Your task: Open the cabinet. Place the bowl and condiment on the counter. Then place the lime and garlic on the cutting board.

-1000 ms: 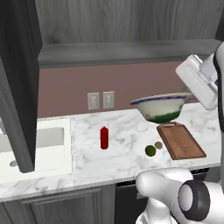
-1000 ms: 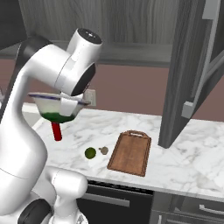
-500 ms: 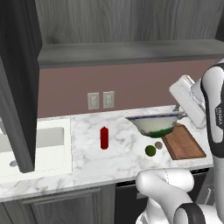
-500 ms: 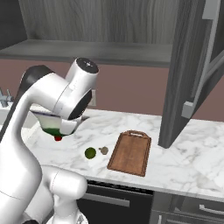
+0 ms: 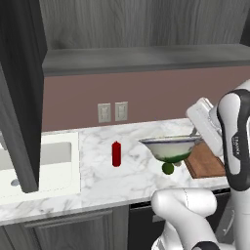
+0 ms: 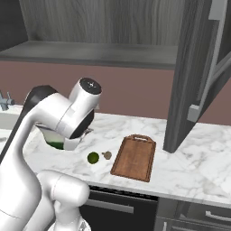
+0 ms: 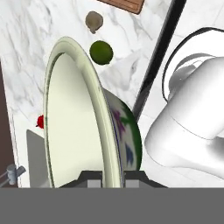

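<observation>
Nearest the front edge of the counter (image 5: pixel 97 185) lie the lime (image 6: pixel 93 157) and the garlic (image 6: pixel 107 155), just beside each other and on bare marble, a little short of the cutting board (image 6: pixel 134 157). The board lies flat with its handle end toward the back wall, its long side running from the front edge toward the wall; neither the lime nor the garlic is on it.

The gripper (image 7: pixel 113 175) is pinching the rim of the bowl (image 5: pixel 171 146) — in the hand view the two finger tips sit either side of the cream wall at its lower edge, the thin blue rim line running between them. From the left base view the bowl is held level, low over the marble, in line with the lime and beside the board's near corner; whether its green foot touches the counter cannot be told.

Further toward the sink side, well apart from the bowl, the condiment (image 5: pixel 116 154) stands upright on the marble, about midway between front edge and back wall.

Above and behind — the cabinet (image 6: pixel 194 76) has its doors swung open, one dark door hanging forward at each side, its shelf bare.
</observation>
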Available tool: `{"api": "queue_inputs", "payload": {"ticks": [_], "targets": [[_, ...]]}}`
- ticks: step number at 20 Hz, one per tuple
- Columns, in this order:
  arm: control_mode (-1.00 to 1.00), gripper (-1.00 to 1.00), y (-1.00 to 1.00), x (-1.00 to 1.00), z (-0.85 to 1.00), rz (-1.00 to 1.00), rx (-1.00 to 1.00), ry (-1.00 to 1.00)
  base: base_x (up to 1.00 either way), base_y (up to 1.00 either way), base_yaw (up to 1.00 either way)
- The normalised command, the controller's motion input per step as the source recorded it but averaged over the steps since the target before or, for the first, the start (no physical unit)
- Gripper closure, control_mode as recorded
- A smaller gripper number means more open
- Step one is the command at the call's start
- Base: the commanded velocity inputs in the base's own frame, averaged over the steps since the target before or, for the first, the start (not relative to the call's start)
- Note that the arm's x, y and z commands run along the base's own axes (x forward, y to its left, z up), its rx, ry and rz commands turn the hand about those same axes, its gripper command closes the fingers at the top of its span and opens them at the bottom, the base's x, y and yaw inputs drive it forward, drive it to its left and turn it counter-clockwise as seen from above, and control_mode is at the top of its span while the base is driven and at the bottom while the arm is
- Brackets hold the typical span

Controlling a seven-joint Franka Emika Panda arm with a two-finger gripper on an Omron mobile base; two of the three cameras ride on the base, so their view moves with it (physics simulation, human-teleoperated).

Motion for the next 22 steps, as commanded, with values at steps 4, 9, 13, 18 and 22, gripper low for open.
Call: {"api": "queue_inputs", "payload": {"ticks": [4,9,13,18,22], "targets": [[-1.0,1.0,0.0,0.15,-0.25,0.0,0.0,-0.07,0.0,0.0,0.0],[-1.0,1.0,-0.06,0.22,-0.15,0.0,0.0,-0.12,0.0,0.0,0.0],[-1.0,1.0,-0.11,0.16,-0.16,0.0,0.0,-0.1,0.0,0.0,0.0],[-1.0,1.0,-0.04,0.2,-0.14,0.01,0.0,-0.06,0.0,0.0,0.0],[-1.0,1.0,0.0,0.31,-0.14,0.02,0.0,-0.03,0.0,0.0,0.0]]}}
